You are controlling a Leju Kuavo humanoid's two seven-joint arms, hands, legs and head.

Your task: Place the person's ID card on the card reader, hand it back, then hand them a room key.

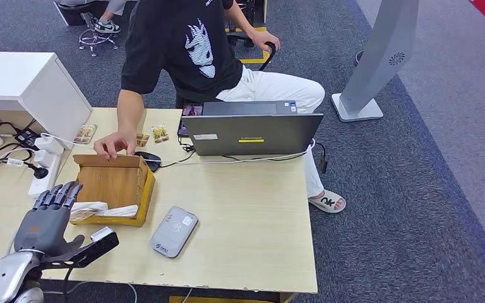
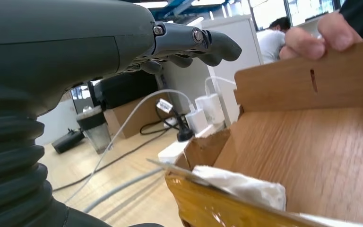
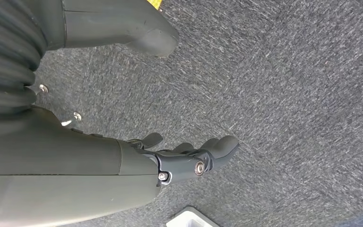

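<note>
The left hand [image 1: 45, 221] hovers empty, fingers spread, just beside the open cardboard box [image 1: 115, 186]; the card reader [image 1: 173, 231] lies on the table near the box's other side. A person's hand [image 1: 115, 144] rests on the box's far flap. The right hand [image 3: 189, 158] hangs over carpet, fingers loosely apart, holding nothing

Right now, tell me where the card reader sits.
In the head view the grey card reader lies flat on the table near its front edge, just right of the cardboard box.
</note>
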